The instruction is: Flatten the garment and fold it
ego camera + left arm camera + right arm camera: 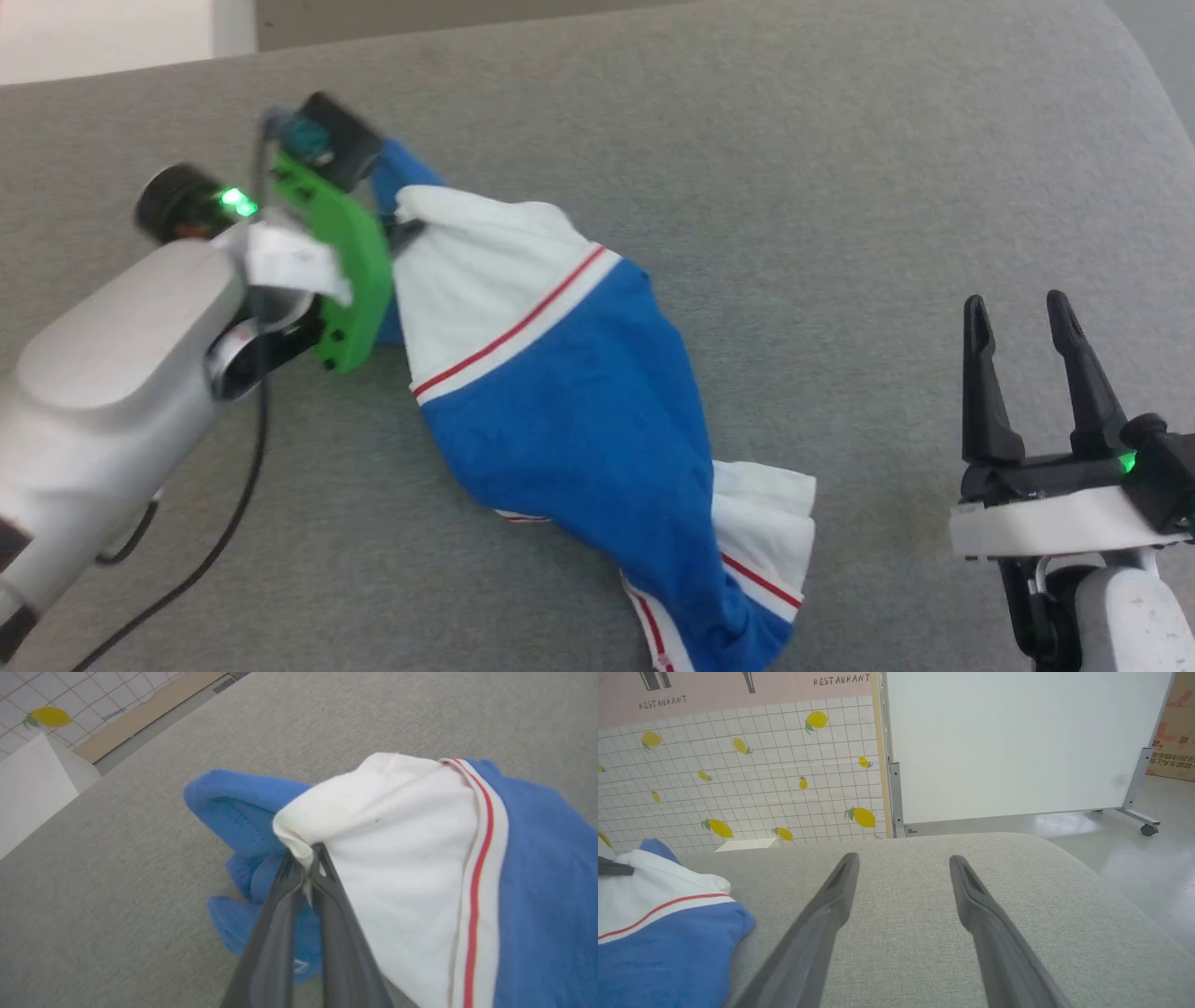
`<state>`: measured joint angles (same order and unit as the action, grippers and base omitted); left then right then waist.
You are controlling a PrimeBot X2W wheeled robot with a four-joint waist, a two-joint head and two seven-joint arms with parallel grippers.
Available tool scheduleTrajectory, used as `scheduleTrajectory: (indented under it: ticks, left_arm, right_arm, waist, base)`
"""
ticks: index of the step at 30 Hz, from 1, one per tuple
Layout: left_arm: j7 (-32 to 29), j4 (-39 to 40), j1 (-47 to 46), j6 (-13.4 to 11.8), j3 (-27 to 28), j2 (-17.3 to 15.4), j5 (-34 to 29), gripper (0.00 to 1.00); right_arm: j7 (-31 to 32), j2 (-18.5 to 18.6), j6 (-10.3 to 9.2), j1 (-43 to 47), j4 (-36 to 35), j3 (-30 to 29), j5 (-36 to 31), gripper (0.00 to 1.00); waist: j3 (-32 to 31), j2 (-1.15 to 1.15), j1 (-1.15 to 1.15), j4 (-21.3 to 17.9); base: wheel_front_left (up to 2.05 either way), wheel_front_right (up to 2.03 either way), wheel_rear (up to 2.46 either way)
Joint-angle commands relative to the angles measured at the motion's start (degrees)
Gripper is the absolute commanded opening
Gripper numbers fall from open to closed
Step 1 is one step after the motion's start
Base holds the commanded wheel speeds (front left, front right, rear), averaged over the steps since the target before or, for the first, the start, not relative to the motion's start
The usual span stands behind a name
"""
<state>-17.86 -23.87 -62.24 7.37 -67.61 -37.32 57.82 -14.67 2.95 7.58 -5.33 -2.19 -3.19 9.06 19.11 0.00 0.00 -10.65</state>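
Our left gripper (306,858) clamps the white sleeve of the crumpled royal-blue jersey T-shirt (560,401); our right gripper (1018,313) hangs, 2 fingers apart.

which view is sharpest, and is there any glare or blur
Head view: soft overall, flat even light on the garment. Left wrist view: left gripper blurred near the lens, cloth sharper. Right wrist view: crispest, with glare on the shiny floor.

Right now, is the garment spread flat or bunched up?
Bunched, not flat: the garment lies twisted on the grey surface, its white end pinched by the left gripper.
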Motion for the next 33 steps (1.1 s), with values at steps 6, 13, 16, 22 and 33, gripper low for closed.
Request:
scheduleTrajectory:
  ticks: [6, 13, 16, 22, 33]
  left_arm:
    - [8.0, 2.2, 11.0, -5.4, 2.3, -7.5, 3.2, 0.0]
    - [15.3, 6.6, 24.4, -12.0, 4.3, -13.2, 9.0, 0.0]
    - [17.2, 8.5, 29.6, -14.0, 4.5, -14.7, 11.7, 0.0]
    - [18.1, 8.4, 36.0, -16.5, 2.8, -14.1, 13.7, 0.0]
    - [32.7, 7.2, 35.4, -26.1, 10.0, -10.0, 2.3, 1.0]
  right_arm:
    - [-0.3, -0.1, -0.09, 1.5, 0.1, 0.0, -1.9, 1.0]
    - [-0.3, -0.1, -0.09, 2.9, 1.0, 0.5, -2.4, 1.0]
    - [-0.3, -0.1, -0.09, 3.8, 1.4, 0.4, -2.4, 1.0]
    - [-0.3, -0.1, -0.09, 5.3, 2.4, 0.3, -2.6, 1.0]
    - [-0.3, -0.1, -0.09, 4.7, 1.3, -1.2, -8.1, 1.0]
  waist:
    - [-6.8, 0.0, 0.0, 10.2]
    - [-9.4, 0.0, 0.0, 12.7]
    - [-10.7, 0.0, 0.0, 13.0]
    - [-13.5, 0.0, 0.0, 13.3]
    - [-19.5, 0.0, 0.0, 15.0]
  base:
    - [0.0, 0.0, 0.0]
    - [0.0, 0.0, 0.0]
    - [0.0, 0.0, 0.0]
    - [0.0, 0.0, 0.0]
    - [0.0, 0.0, 0.0]
